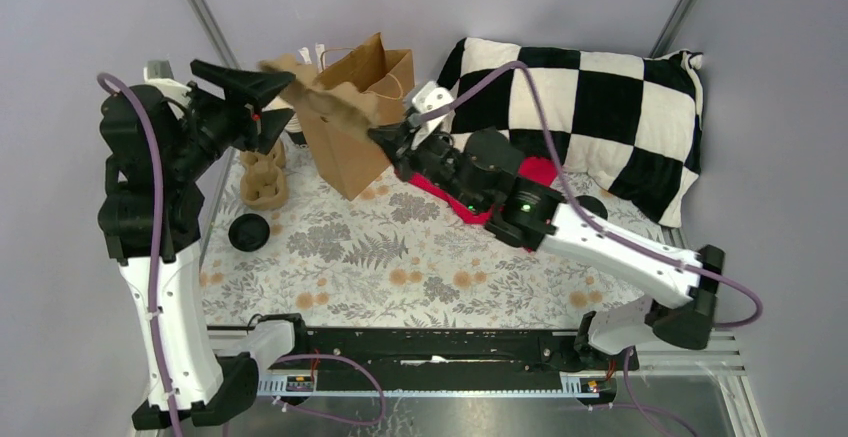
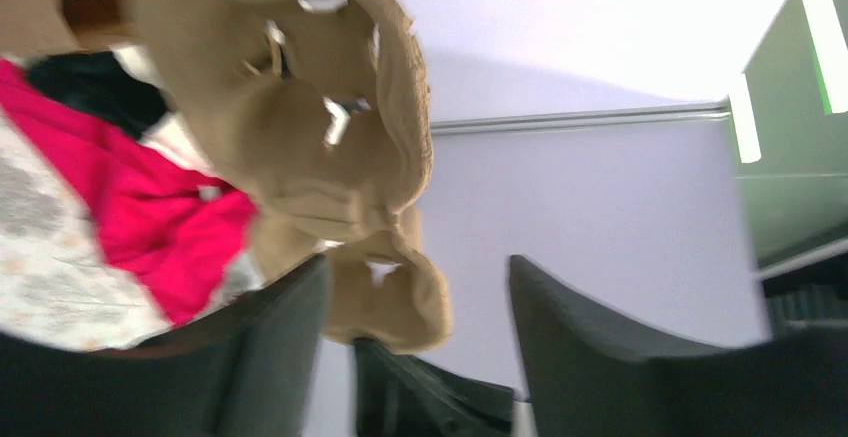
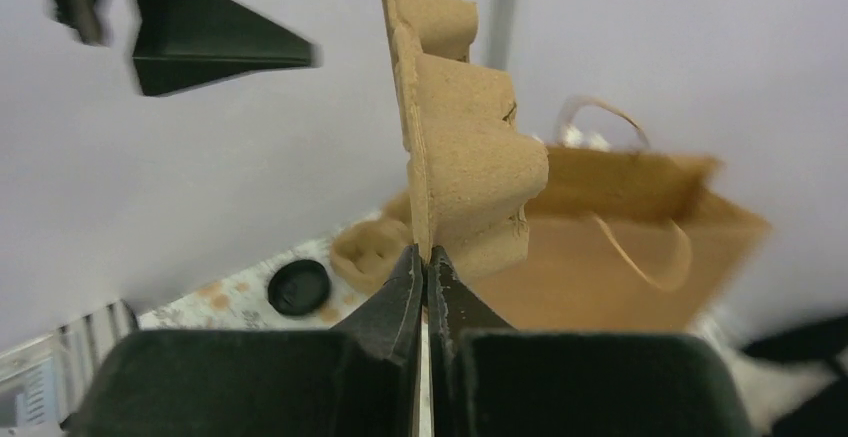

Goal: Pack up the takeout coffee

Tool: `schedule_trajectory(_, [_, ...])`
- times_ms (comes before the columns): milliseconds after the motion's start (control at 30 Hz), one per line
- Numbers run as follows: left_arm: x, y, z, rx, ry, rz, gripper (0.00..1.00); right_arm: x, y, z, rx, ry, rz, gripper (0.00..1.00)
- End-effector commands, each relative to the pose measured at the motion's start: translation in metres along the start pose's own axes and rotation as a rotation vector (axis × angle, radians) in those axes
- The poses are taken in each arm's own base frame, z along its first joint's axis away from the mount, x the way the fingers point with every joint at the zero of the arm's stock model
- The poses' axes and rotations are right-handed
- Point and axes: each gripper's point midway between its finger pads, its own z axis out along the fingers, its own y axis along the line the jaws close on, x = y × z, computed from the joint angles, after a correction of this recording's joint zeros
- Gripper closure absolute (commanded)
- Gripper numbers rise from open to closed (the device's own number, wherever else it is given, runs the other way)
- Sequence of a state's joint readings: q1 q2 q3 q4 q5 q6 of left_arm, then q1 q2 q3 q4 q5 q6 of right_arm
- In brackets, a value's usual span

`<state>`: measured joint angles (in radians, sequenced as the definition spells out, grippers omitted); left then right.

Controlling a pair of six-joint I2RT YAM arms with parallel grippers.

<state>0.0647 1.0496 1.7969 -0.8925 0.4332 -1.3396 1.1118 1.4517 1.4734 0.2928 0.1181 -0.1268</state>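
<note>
Top view, carrier: a brown moulded-pulp cup carrier (image 1: 325, 97) was held in the air in front of the mouth of the brown paper bag (image 1: 350, 162).
Top view, long axis: the cup carrier was stretched roughly left to right, from the right gripper (image 1: 385, 137) toward the left gripper (image 1: 272, 99).
Top view, lid: a loose round black lid (image 1: 248, 232) was lying on the flowered tablecloth (image 1: 430, 257), at the left and on the near side of the left gripper. It was well apart from both tools, and the left arm was judged to be the nearer one.
Top view, count: two cup carriers, one paper bag, two black lids, one black-and-white checked pillow (image 1: 600, 107) and one red cloth (image 1: 538, 170) were counted.
Left wrist view, tool: the fingers were spread wide. A lobe of the cup carrier was seen between them, just beside one finger, and no clamping was seen.
Right wrist view, tool: the jaws were pressed together on the lower edge of the cup carrier, which was stood on its edge, nearly upright.
Right wrist view, lid: the loose black lid was seen on the tablecloth, low and to the left of the cup carrier, near the second carrier and untouched.
Judgement: the cup carrier would have to be placed before the coffee could be loaded.
</note>
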Motion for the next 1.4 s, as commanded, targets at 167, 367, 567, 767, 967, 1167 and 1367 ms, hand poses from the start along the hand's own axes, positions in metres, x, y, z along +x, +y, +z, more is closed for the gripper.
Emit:
schedule_trajectory(167, [-0.046,0.099,0.01,-0.438,-0.088,0.46,0.13,-0.075,-0.128,-0.173,0.641,0.202,-0.076,1.0])
schedule_trajectory(367, [-0.068,0.155,0.054,-0.675,-0.099,0.51,0.09,-0.086,-0.145,-0.257,0.714,0.237,-0.041,1.0])
schedule_trajectory(567, [-0.061,0.16,0.109,-0.797,-0.14,0.63,0.05,-0.066,-0.135,-0.284,0.688,0.245,0.124,1.0])
schedule_trajectory(767, [-0.085,0.178,0.124,-0.98,-0.289,0.694,0.09,-0.061,-0.126,-0.287,0.642,0.232,0.191,1.0])
schedule_trajectory(967, [-0.086,0.186,0.14,-1.008,-0.296,0.734,0.29,-0.058,-0.131,-0.301,0.651,0.221,0.162,1.0])
schedule_trajectory(1167, [-0.071,0.195,0.159,-0.995,-0.267,0.73,0.28,-0.063,-0.133,-0.306,0.651,0.217,0.131,1.0])
schedule_trajectory(1367, [-0.077,0.203,0.163,-1.036,-0.27,0.788,0.41,-0.061,-0.132,-0.312,0.641,0.222,0.152,1.0])
